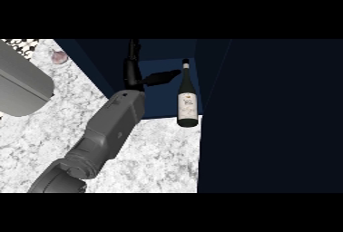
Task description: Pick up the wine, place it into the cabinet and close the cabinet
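Observation:
The wine bottle (188, 100) is dark with a white label and stands upright on the white counter, just in front of the dark blue cabinet's floor on the right side. My left hand (134, 72) reaches into the cabinet just left of the bottle. Its fingers are straight and point inward, and its thumb (161, 78) sticks out toward the bottle's neck without closing on it. The bottle stands free of the hand. My right hand shows nowhere in the head view.
The cabinet's open dark door (275, 118) fills the right side of the view. A marbled white counter (154, 154) lies below. A grey rounded object (20, 88) sits at the left, and a small pinkish item (59, 56) at the far left back.

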